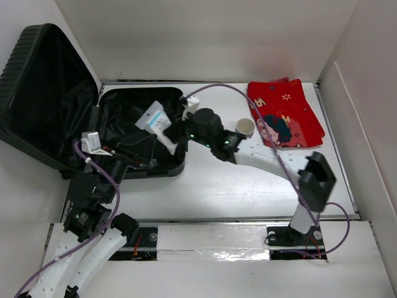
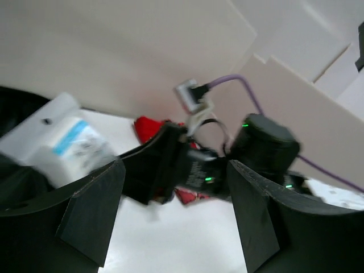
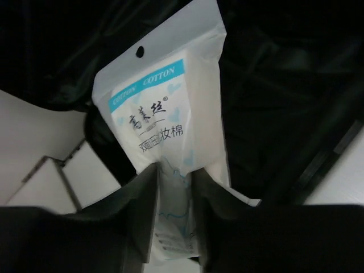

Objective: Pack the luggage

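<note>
The black luggage lies open at the left, lid up against the wall, its lined tray flat on the table. My right gripper is shut on a white cotton-pad packet with blue print, holding it over the tray; the right wrist view shows the packet pinched between both fingers above the dark lining. My left gripper hovers open and empty at the tray's near edge; in the left wrist view its fingers frame the right arm and the blurred packet.
A folded red cloth with a cartoon print lies at the back right. A paper cup stands beside it, next to the right arm. White walls enclose the table on three sides.
</note>
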Controlling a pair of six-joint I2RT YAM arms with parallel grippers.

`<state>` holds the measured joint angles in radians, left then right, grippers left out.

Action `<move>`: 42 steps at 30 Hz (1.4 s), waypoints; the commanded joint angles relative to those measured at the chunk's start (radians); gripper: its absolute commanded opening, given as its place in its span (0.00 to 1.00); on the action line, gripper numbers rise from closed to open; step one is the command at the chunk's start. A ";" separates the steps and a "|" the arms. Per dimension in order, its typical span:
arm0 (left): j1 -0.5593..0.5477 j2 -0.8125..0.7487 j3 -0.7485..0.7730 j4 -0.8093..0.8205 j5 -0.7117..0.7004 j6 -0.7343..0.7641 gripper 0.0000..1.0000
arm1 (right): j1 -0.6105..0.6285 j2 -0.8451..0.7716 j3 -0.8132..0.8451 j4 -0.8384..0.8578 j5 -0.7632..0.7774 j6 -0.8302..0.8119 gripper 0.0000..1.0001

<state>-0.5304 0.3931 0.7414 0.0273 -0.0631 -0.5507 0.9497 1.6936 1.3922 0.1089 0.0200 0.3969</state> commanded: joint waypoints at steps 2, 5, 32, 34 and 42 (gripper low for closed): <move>-0.002 -0.040 0.053 -0.023 -0.093 0.051 0.70 | 0.040 0.140 0.162 0.051 -0.138 -0.009 0.64; -0.002 -0.043 0.052 -0.056 -0.095 0.063 0.70 | 0.031 0.034 0.036 0.065 0.017 -0.029 0.81; -0.002 0.018 0.024 -0.099 -0.034 0.216 0.70 | -0.623 -0.224 -0.444 -0.080 0.220 -0.089 0.61; -0.002 0.020 0.026 -0.101 -0.035 0.219 0.70 | -0.623 -0.229 -0.450 -0.063 0.212 -0.079 0.58; -0.002 0.009 0.023 -0.104 -0.032 0.221 0.70 | -0.623 -0.275 -0.446 -0.051 0.205 -0.081 0.47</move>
<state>-0.5301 0.4126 0.7723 -0.1131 -0.1047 -0.3466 0.3332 1.4700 0.9073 -0.0074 0.2363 0.3206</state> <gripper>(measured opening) 0.699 0.463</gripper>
